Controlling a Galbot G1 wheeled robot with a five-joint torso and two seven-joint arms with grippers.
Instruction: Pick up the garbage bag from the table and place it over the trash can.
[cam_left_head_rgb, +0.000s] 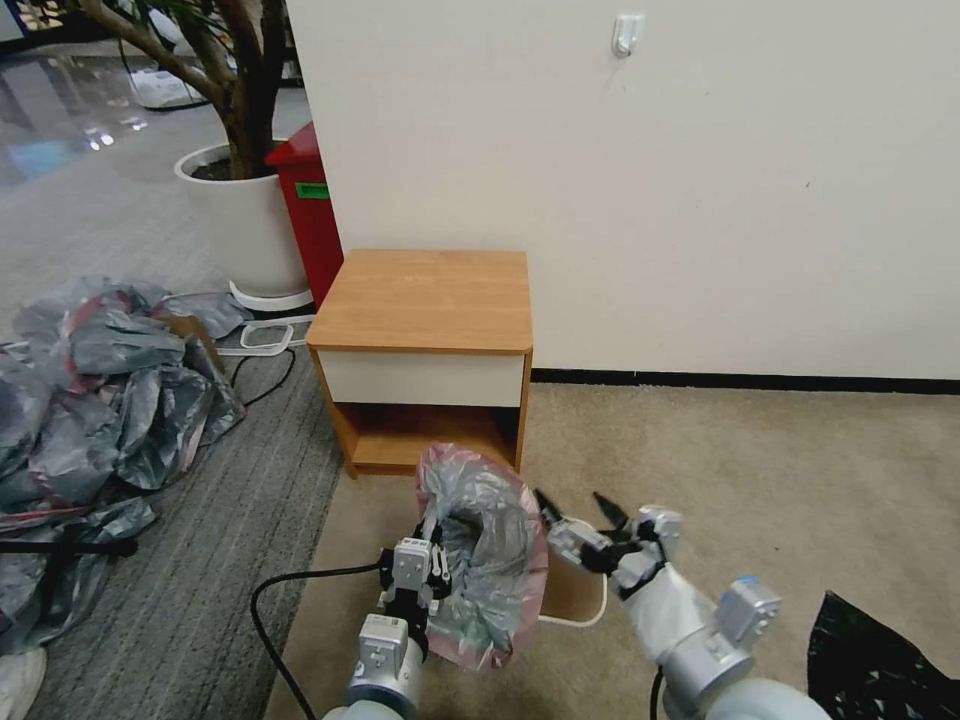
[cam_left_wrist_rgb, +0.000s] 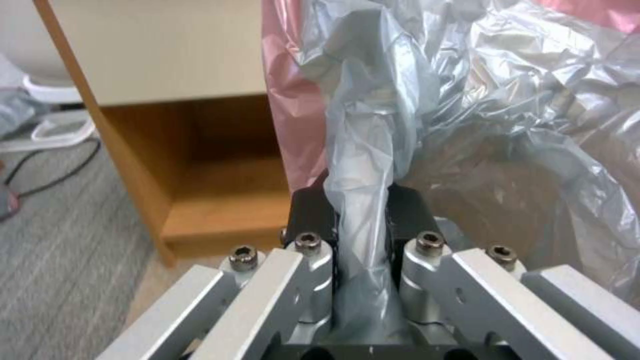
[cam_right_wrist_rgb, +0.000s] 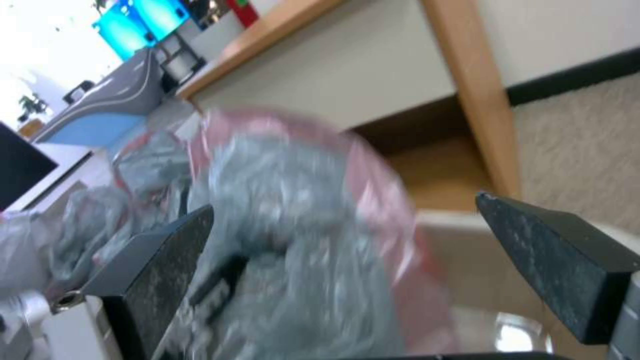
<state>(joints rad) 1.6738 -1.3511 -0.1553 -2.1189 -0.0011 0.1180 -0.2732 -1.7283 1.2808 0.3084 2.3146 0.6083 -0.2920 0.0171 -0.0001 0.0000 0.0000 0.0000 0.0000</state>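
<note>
Nearest to me, my left gripper (cam_left_head_rgb: 432, 563) held a pinched fold of the thin crinkly grey plastic garbage bag with the pink rim (cam_left_head_rgb: 490, 545). The bag hung open above the small beige plastic trash can (cam_left_head_rgb: 580, 597). My right gripper (cam_left_head_rgb: 578, 508) stood wide open beside it. Behind, the light-brown wooden table (cam_left_head_rgb: 425, 300) left a wide stretch of carpet open to its right.

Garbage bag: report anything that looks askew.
The garbage bag hangs bunched and lopsided from the left hand, draped over just one side of the trash can; the right hand is open beside it.
</note>
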